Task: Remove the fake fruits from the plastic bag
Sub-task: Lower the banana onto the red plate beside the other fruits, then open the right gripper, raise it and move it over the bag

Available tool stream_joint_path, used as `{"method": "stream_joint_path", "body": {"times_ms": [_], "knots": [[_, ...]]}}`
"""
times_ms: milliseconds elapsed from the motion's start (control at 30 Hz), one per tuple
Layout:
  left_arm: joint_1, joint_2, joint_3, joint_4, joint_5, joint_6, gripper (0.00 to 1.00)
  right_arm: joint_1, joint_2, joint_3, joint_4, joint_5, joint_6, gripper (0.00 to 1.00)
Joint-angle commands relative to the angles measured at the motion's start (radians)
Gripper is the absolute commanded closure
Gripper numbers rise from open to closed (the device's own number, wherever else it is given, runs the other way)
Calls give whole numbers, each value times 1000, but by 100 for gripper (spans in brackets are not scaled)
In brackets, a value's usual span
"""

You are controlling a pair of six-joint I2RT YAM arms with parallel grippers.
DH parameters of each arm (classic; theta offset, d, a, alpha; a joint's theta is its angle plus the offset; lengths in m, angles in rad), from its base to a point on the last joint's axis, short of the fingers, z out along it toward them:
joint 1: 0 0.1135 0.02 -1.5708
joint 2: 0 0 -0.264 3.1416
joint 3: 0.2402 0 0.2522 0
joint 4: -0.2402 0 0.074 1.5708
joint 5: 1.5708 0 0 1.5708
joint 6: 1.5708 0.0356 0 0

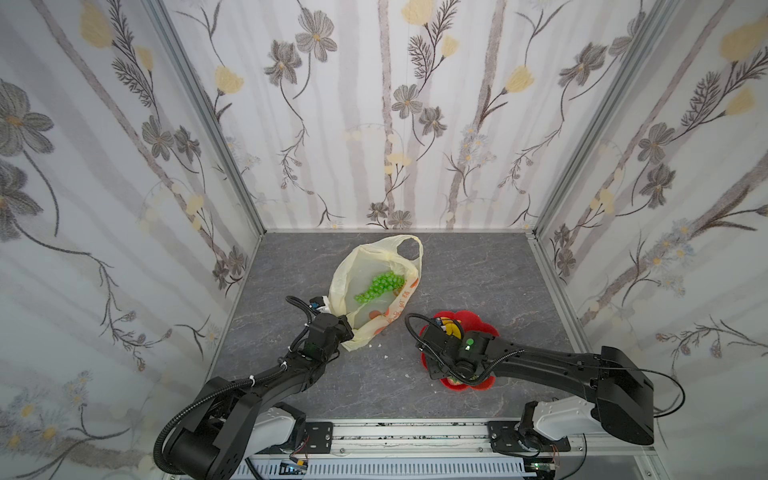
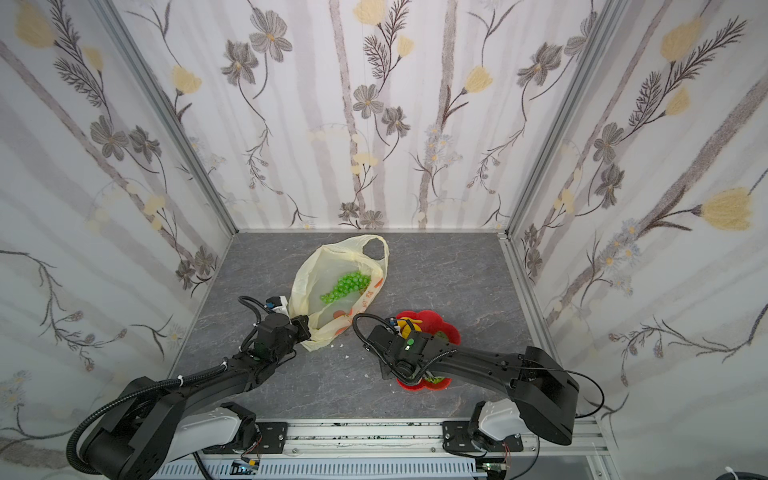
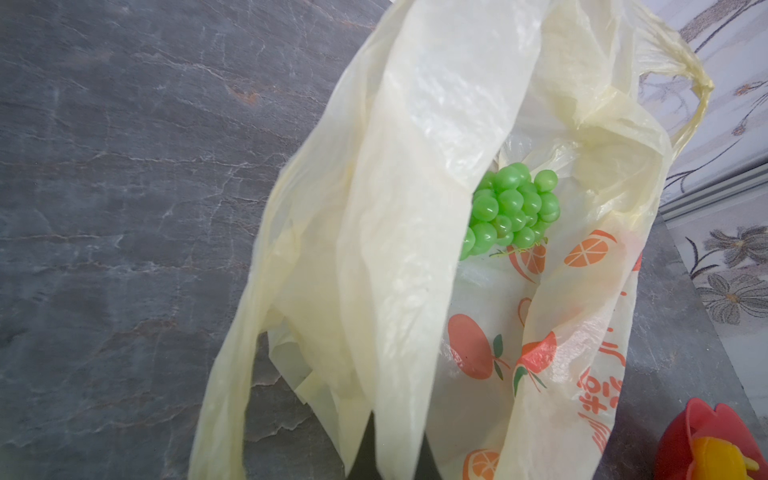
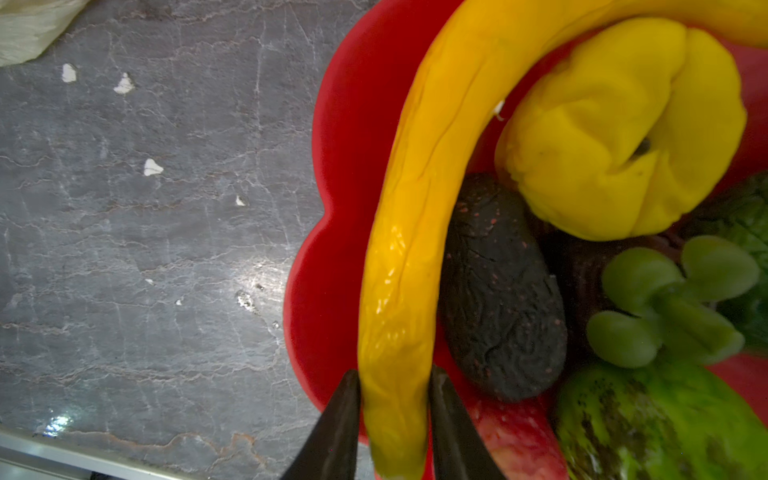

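bag point(image 1: 348, 276) point(image 2: 309, 280) lies on the table point(image 1: 498, 270) at 12 o'clock of centre. long axis runs 7 to 1 o'clock, free handle loop at the 1 o'clock end, mouth gaping upward. grapes point(image 1: 380, 286) point(image 2: 345, 286) point(image 3: 511, 212) lie inside on the lower film, uncovered from above. bunch axis runs 8 to 2 o'clock, broad end toward 2, thin tip toward 8.

left gripper point(image 1: 348, 329) point(image 2: 305, 327) point(image 3: 395, 451) sits at the bag's 7 o'clock end, fingers together on a strip of bag film. in the left wrist view the strip runs from the tips and covers part of the grapes.

plate point(image 1: 488, 328) point(image 2: 446, 329) point(image 4: 345, 166) sits at 4 o'clock of the bag, apart from it, with the right arm point(image 1: 540, 361) over it. right gripper point(image 4: 395, 374): fingers straddle one end of the banana point(image 4: 407, 249), one each side, close against the skin; cannot tell whether they press or merely flank. banana is curved, lies in the plate and follows the rim. also in the plate: avocado point(image 4: 498, 303), lengthwise against the banana; yellow piece point(image 4: 615, 133); pale green piece point(image 4: 673, 303); mottled green piece point(image 4: 656, 424).
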Motion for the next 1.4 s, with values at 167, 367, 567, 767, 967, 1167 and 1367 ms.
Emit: {"method": "stream_joint_path", "body": {"times_ms": [167,367,567,767,967,1167,1367], "knots": [[2,-2,1,29,-2,-1,100,3,4,-2,-15,43,8,69],[2,-2,-2,30,-2,0,100,9,5,-1,-9,49,9,71],[2,-4,-1,30,0,0,100,10,39,-16,-3,65,12,76],[3,-2,-2,31,1,-2,100,15,16,12,-9,67,10,71],[3,1,1,31,6,1,100,15,-38,62,-57,92,1,61],[3,13,10,30,23,4,100,3,-101,138,-118,189,-15,50],[2,28,21,31,48,11,100,-25,-169,213,-23,328,-54,49]]}}
